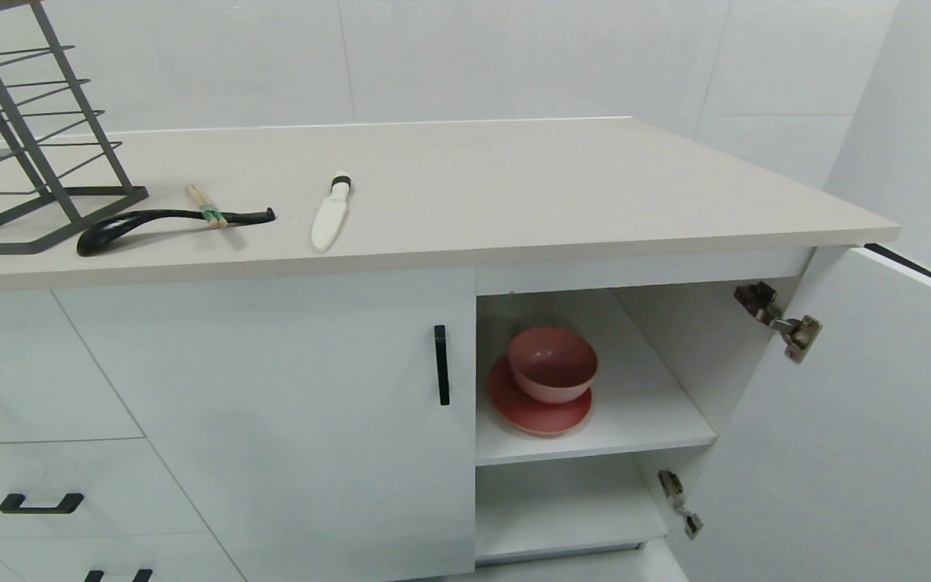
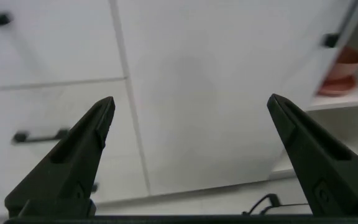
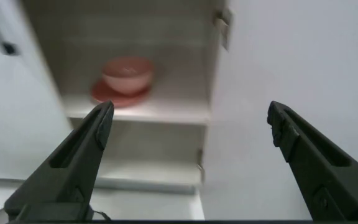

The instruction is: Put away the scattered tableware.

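On the bench (image 1: 514,186), far left, stands a wire rack (image 1: 29,137). Just beside its foot lies a black spoon (image 1: 134,225), scoop end toward the rack and its long thin handle running right. It looks light, stiff and glossy, so probably slippery. The middle of the handle seems the best hold, but a pair of chopsticks (image 1: 207,207) lies across it there, touching it. The chopsticks look light, thin and apt to roll or part. Pinching both together near their green band should keep them paired, and they likely want lifting first. Farther right, apart from the rest, lies a white knife (image 1: 330,218), its narrow dark-ringed end toward the wall. It looks rigid and smooth, and a grip across the thicker middle seems safest. Below, in the open cupboard (image 1: 676,339), a pink bowl (image 1: 552,364) sits on a red plate (image 1: 538,412) on the upper shelf (image 1: 643,412). Both look hard and liable to chip if knocked. The left gripper (image 2: 191,102) faces the shut cupboard door (image 2: 197,93), jaws wide apart and empty. The right gripper (image 3: 190,107) faces the open cupboard, jaws likewise apart.
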Available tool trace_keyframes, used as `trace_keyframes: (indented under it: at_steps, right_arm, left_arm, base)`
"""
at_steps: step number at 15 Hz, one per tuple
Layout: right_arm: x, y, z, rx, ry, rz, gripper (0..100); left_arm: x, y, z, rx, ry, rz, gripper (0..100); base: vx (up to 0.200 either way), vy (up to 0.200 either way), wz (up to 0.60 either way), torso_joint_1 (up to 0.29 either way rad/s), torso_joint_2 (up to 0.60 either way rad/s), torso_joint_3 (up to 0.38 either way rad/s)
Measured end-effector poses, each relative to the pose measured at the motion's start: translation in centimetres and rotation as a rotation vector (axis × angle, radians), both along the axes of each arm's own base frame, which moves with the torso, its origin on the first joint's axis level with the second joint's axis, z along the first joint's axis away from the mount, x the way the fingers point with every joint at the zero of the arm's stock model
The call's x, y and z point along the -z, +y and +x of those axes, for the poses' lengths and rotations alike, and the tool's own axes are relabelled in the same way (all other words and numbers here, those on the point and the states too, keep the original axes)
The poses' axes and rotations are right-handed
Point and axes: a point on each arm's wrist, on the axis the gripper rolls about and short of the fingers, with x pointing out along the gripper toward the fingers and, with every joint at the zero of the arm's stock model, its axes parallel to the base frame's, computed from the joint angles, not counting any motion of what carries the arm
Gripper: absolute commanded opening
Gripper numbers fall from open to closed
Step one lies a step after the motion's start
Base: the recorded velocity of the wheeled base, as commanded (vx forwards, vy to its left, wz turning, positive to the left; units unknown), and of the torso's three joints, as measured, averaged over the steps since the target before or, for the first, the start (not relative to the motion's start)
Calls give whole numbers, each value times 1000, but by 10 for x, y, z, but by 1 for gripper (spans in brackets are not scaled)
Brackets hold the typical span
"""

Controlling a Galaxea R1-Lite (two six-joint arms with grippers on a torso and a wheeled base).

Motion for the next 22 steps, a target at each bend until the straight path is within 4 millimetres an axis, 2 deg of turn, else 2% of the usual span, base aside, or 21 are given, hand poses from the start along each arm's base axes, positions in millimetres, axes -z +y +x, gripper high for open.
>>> trace_keyframes:
  at_steps: [5,10,16,17,22]
  right_arm:
    - [5,-1,0,152,25,6,100]
    - [12,3,-6,151,13,23,100]
    - [12,3,-7,153,-7,32,100]
    - [12,3,-7,152,-9,32,0]
    - [12,3,-8,152,-11,32,0]
  left_arm:
    - [0,1,-1,-22,-17,3,100]
    - [-1,1,-1,-23,-19,3,100]
    - [0,1,-1,-22,-19,2,100]
    - [0,1,-1,-23,-19,2,100]
    - [0,1,-1,-22,-19,2,100]
  base:
    - [0,0,0,0,0,0]
    - [0,0,0,0,0,0]
    - [-200,0,0,5,3,2]
    - [-200,0,0,2,2,2]
    - [-200,0,0,0,1,2]
